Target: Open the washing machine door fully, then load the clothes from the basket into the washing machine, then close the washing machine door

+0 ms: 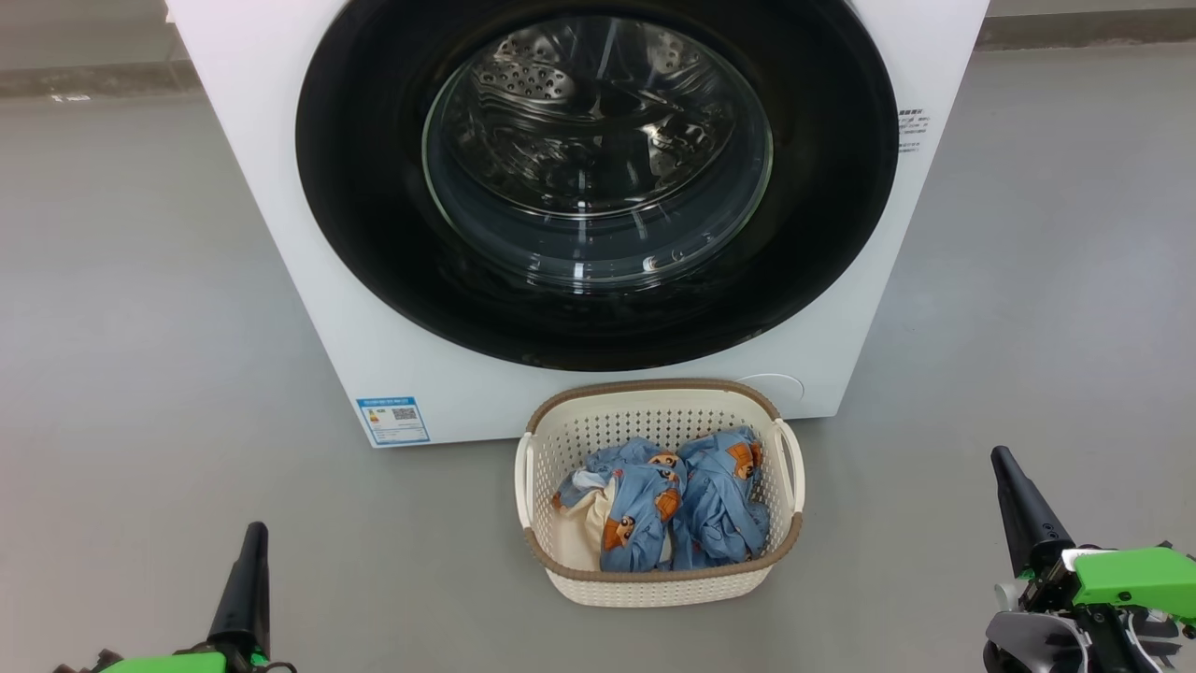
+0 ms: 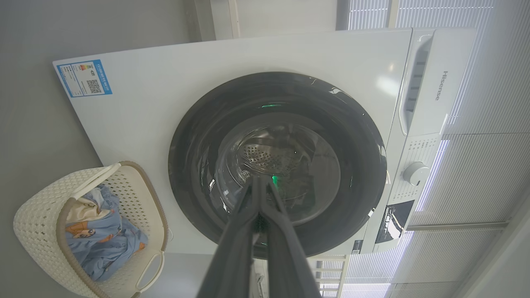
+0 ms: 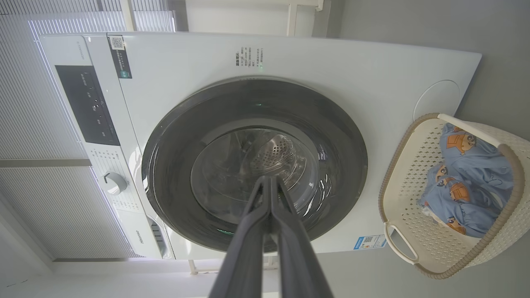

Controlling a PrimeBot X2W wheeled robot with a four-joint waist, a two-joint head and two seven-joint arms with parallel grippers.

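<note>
Grey floor [image 1: 140, 327] spreads under all that we see. Our left gripper [image 1: 254, 533] sits low at the left of the head view, its two dark fingers pressed together with nothing between them. Our right gripper [image 1: 1003, 460] sits low at the right, fingers likewise together and empty. Both are well apart from the goods. Between them, on the floor, stands the basket [image 1: 654, 584], and in it lie the clothes [image 1: 710, 505], light blue with orange-brown figures and some cream cloth at the left. Just behind the basket rises the washing machine [image 1: 280, 234], white, with a blue label [image 1: 393, 421] near its lower left corner. The washing machine door [image 1: 374, 187] lies shut against the front, and through its glass we make out the steel drum [image 1: 561, 93].
</note>
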